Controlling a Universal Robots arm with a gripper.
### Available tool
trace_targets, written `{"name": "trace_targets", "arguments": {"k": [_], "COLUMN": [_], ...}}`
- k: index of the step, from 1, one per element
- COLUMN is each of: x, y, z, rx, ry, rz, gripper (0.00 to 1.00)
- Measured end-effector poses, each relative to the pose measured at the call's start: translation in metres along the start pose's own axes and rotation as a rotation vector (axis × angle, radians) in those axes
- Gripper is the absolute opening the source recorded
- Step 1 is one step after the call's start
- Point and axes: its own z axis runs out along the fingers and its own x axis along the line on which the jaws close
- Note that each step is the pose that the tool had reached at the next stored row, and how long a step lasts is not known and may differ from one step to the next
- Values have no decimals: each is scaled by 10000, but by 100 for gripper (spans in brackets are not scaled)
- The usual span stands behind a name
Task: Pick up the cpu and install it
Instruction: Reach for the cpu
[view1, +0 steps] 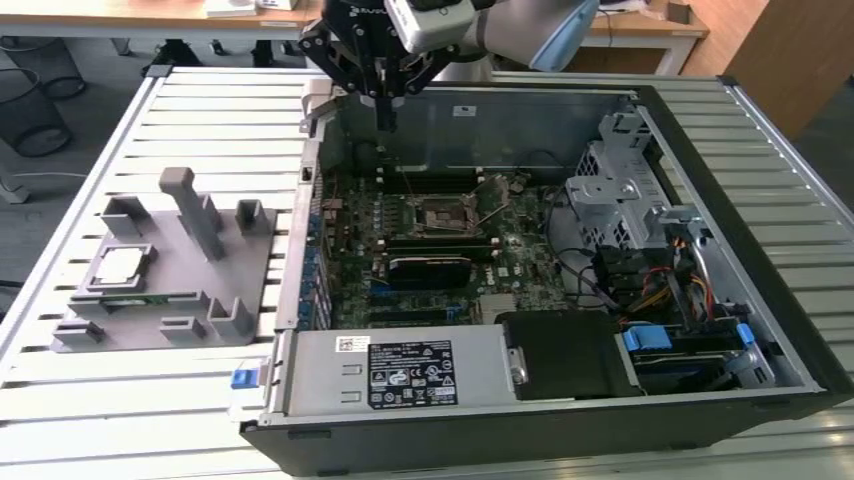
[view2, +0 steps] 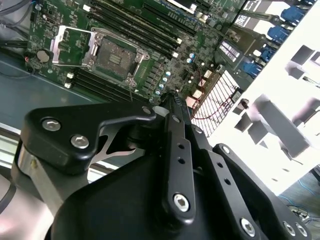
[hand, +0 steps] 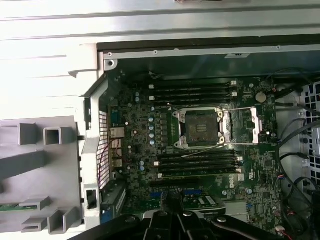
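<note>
Exterior view: small flat square cpu with a silver-grey metal top (view1: 120, 266), lying flat on the grey moulded plastic fixture (view1: 160, 240) at the exterior view's left, about mid-height of the frame. Well apart from it, at top centre, black linkage gripper (view1: 387, 125) hanging over the rear edge of the big black-and-steel computer case (view1: 534, 125), fingers pinched together with nothing between them. Near frame centre, black square socket (view1: 441, 212) on the green motherboard (view1: 354, 232), uncovered and bare.

Second wrist view: narrow, empty gripper (view2: 175, 99) in the foreground. Beyond it the socket (view2: 116, 57), with its shiny metal load plate (view2: 70, 45) swung back just beside it.

First wrist view: gripper (hand: 170, 206) drawn tight to a single point, near the board's edge. Socket (hand: 200, 127) bare between the memory slots, load plate (hand: 248, 125) folded aside.

Pickup judged not yet begun. Best to spread the fingers before coming down on the chip, take it by two opposite edges, keep it level, match its orientation to the socket, and never brush the contact field.
</note>
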Motion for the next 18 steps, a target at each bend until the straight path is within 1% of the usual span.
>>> {"name": "trace_targets", "arguments": {"k": [7, 13, 18], "x": [93, 207, 273], "y": [-7, -16, -21], "z": [-2, -3, -4], "rx": [0, 0, 0], "ry": [0, 0, 0], "rz": [0, 0, 0], "gripper": [11, 11, 11]}}
